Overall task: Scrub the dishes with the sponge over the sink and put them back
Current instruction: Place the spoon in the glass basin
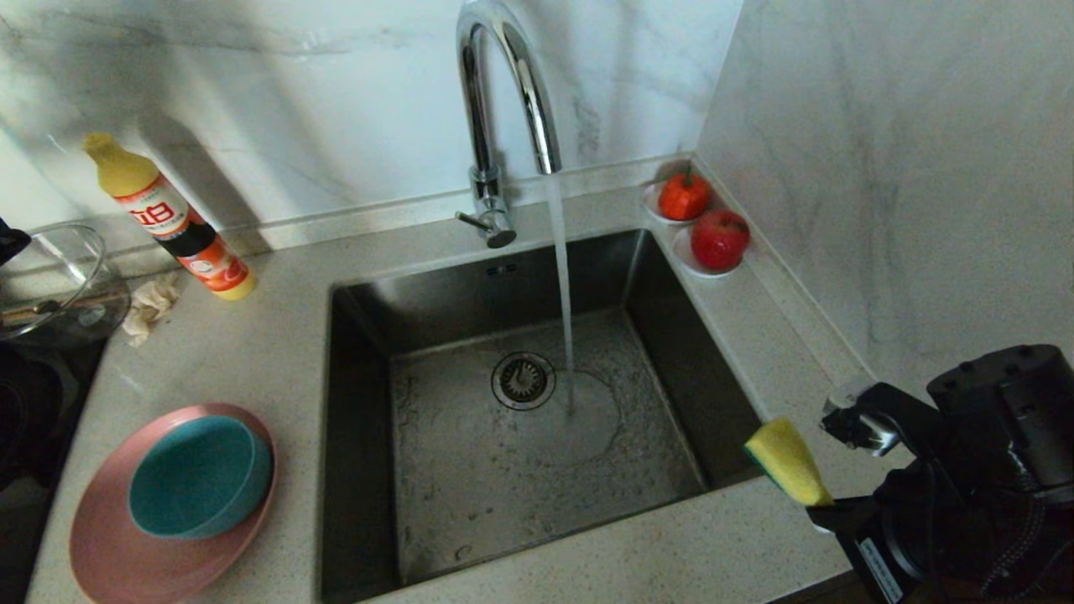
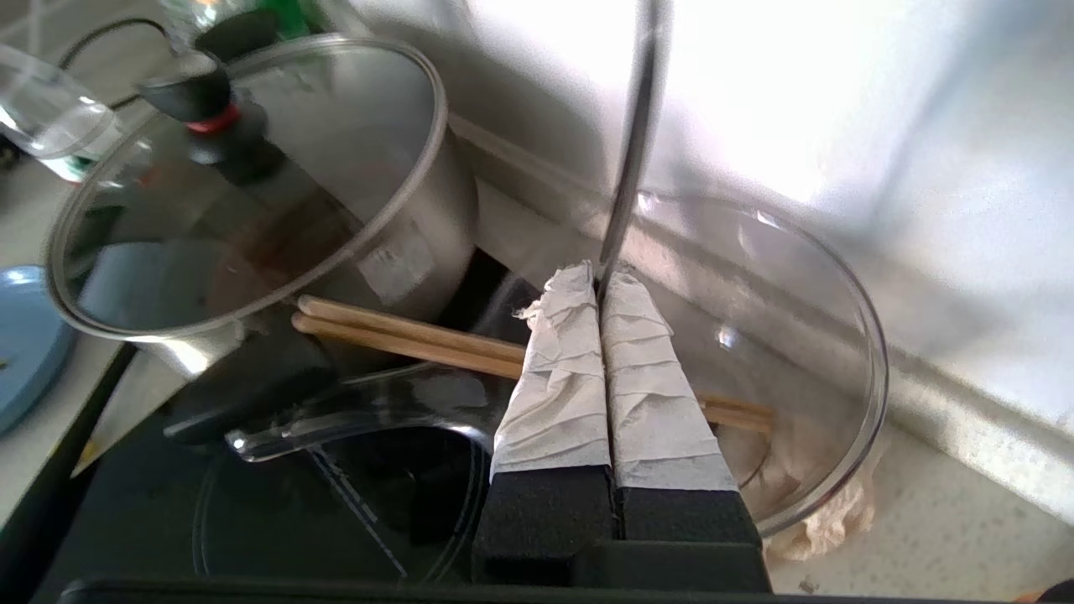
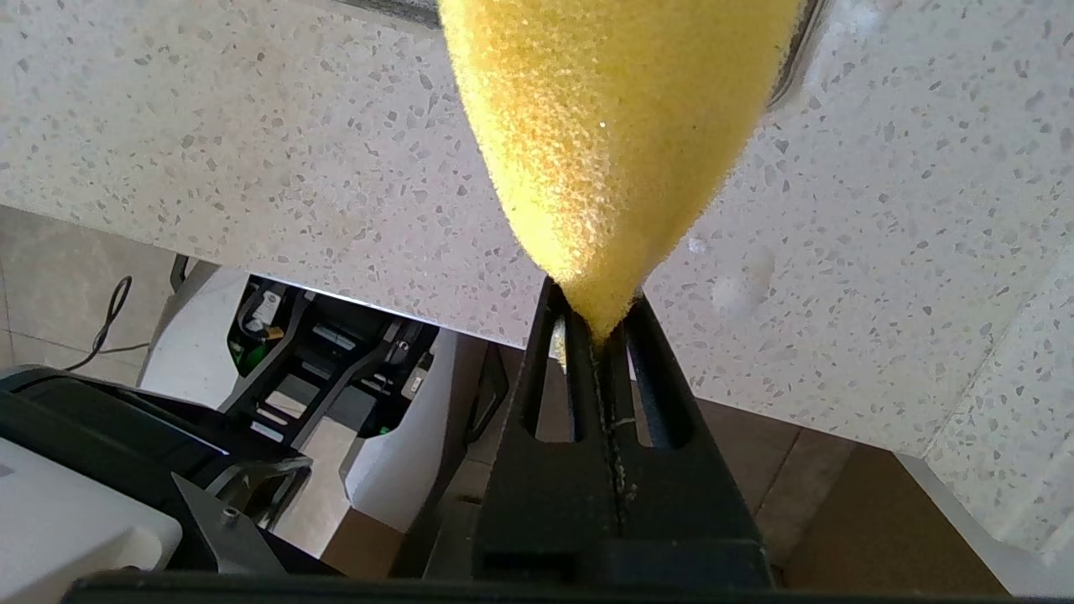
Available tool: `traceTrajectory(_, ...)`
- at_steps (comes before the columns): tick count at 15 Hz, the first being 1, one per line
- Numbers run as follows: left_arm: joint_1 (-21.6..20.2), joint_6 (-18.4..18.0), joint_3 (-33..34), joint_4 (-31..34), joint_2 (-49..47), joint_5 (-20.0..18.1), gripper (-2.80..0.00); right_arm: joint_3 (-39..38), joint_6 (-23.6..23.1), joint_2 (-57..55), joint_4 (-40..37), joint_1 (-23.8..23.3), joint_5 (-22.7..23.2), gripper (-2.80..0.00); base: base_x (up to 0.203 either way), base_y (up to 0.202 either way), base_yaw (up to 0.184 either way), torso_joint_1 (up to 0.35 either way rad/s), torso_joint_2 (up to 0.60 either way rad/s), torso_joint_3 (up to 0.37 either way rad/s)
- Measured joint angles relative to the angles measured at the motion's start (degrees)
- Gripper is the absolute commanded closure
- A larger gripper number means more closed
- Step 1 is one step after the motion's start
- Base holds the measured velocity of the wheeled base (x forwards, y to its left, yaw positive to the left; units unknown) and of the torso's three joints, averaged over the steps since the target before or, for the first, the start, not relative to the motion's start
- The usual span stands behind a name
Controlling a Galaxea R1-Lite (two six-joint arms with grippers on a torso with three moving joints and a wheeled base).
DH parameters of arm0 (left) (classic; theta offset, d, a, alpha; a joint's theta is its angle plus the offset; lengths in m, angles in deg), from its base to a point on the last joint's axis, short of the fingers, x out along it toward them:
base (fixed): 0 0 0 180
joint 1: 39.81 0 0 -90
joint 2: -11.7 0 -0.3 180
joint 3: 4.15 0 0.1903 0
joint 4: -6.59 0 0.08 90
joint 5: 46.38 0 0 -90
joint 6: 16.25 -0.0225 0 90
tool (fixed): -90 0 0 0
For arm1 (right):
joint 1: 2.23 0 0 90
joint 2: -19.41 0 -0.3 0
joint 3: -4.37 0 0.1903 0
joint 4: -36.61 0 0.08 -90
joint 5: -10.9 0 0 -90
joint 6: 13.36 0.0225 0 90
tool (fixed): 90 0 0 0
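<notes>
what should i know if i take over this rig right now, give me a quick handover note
Left tool: shut on the spoon by its thin handle, above the glass bowl, left of the sink.
Right tool: shut on the sponge, over the counter at the sink's front right corner.
Pink plate with the teal bowl in it sits on the counter left of the sink.
Done: tap running, spoon and sponge both in hand.
Left: bring the spoon over the sink, scrub it, put it back, then bowl and plate.
</notes>
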Motion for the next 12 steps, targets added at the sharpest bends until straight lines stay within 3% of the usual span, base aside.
traceTrajectory(6,-0.1,0.3,-0.1,-2.4,-2.5,-1.5,0.0,-0.1,0.0,-0.2,0.0,-0.2,0.0,0.0,0.0,0.0,0.0,0.0,0.0,0.0)
traceTrajectory(12,-0.1,0.3,-6.9,-0.9,-4.2,-1.6,0.0,-0.2,-0.1,-0.6,0.0,-0.3,0.0,0.0,0.0,0.0,0.0,0.0,0.0,0.0)
